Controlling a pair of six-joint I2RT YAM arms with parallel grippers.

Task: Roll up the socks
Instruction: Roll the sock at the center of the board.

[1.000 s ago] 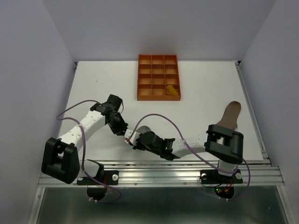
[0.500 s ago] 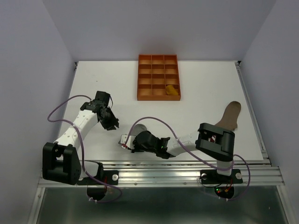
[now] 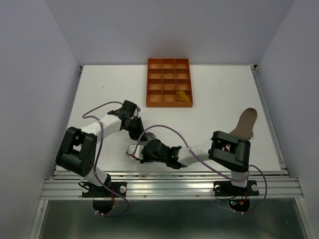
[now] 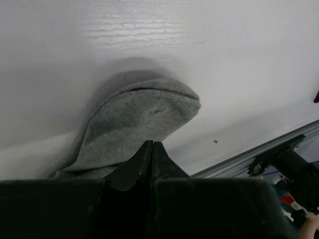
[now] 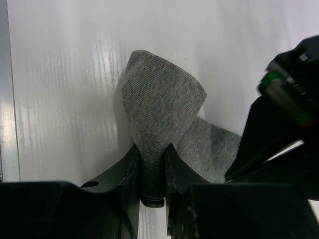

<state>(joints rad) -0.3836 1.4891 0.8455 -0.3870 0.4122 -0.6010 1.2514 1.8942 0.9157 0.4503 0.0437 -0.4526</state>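
A grey sock [image 3: 150,136] lies near the table's front edge between my two grippers. My right gripper [image 5: 152,147] is shut on a bunched fold of the grey sock [image 5: 162,104], and the fabric rises from between its fingers. My left gripper [image 4: 152,144] has its jaws pressed together, tips against the grey sock's [image 4: 142,119] rounded end; no fabric shows between them. From above, the left gripper [image 3: 135,133] sits just behind the right gripper [image 3: 141,151]. A taupe-brown sock [image 3: 246,123] lies flat at the right. A mustard yellow sock [image 3: 183,96] sits in the tray.
An orange compartmented tray [image 3: 168,82] stands at the back centre. Purple cables loop over both arms near the sock. The metal rail [image 3: 169,179] runs along the front edge. Walls close in the table on the left, right and back.
The left arm swung out to the left half a second ago and has come back to the grey sock. The right gripper shifted slightly left, still holding the sock.
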